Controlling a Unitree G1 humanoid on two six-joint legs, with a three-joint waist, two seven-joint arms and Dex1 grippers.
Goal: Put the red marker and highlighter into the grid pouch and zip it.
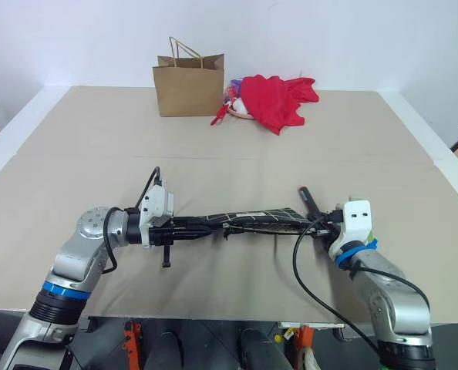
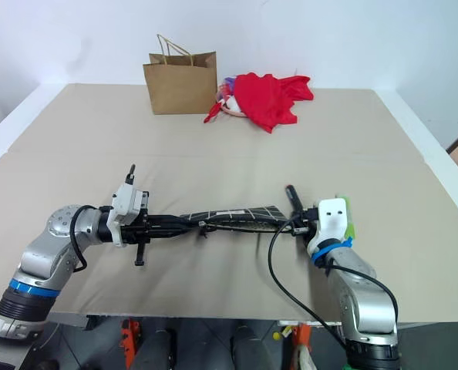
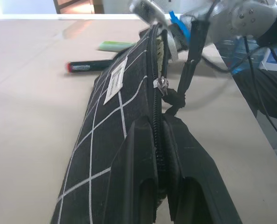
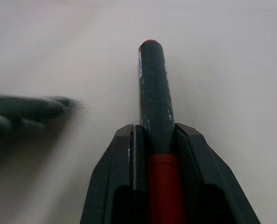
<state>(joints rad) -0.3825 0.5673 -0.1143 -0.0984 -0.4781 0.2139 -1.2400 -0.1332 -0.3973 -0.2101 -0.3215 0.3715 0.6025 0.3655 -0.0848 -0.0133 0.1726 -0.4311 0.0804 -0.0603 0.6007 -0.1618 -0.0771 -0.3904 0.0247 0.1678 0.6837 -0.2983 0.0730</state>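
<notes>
Right fingers (image 4: 129, 158) pinching the red marker (image 4: 153, 93) between them, black barrel jutting out past the tips and red cap end seated back inside the grip; in the head views that gripper (image 1: 319, 223) poised level above the front right part of the tabletop (image 1: 213, 131), marker tip aimed away toward the far edge. Left fingers (image 3: 143, 168) pressed together on the zippered top edge of the grid pouch (image 3: 110, 116), clamping one end of it, with the zipper pull and its cord hanging just past the tips and the white label showing on the side. Pouch held up edge-on off the tabletop by the left gripper (image 1: 184, 225), stretching across the front middle toward the right gripper, its far end close beside the marker. Highlighter (image 2: 349, 217) lying just beyond the right wrist, near the front right of the tabletop, largely hidden by the arm. Brown paper bag (image 1: 188, 83) upright near the far edge, a red cloth bundle (image 1: 274, 99) just beside it on the right.
</notes>
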